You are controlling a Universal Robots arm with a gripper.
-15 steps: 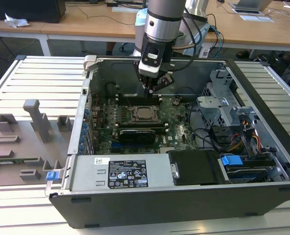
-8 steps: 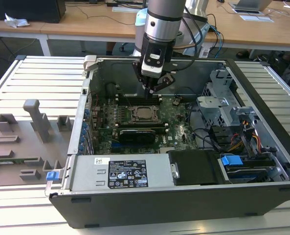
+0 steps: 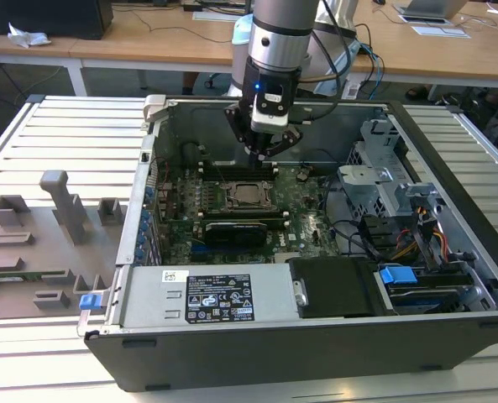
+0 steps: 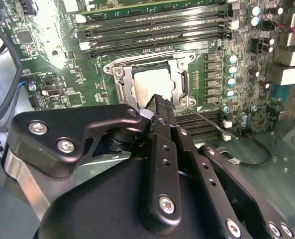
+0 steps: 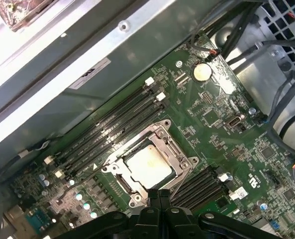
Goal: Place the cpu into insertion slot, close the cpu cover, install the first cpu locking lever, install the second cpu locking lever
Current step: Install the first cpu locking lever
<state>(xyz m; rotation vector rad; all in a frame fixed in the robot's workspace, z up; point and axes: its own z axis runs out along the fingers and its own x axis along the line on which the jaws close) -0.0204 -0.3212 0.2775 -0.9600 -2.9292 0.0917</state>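
The cpu lies flat in the insertion slot on the green motherboard, its silvery top showing through the window of the cpu cover, which lies down around it. In the second wrist view the cpu sits just beyond the fingertips, and a thin metal lever runs along one side of the slot. My gripper hangs inside the case, a little above the board and just behind the cpu in the exterior view. Its fingers are pressed together, shut on nothing.
Long black memory slots flank the socket on both sides. Case walls surround the board. A drive cage and cables fill the exterior view's right, and a power supply lies at the front. A grey fixture board sits outside on the left.
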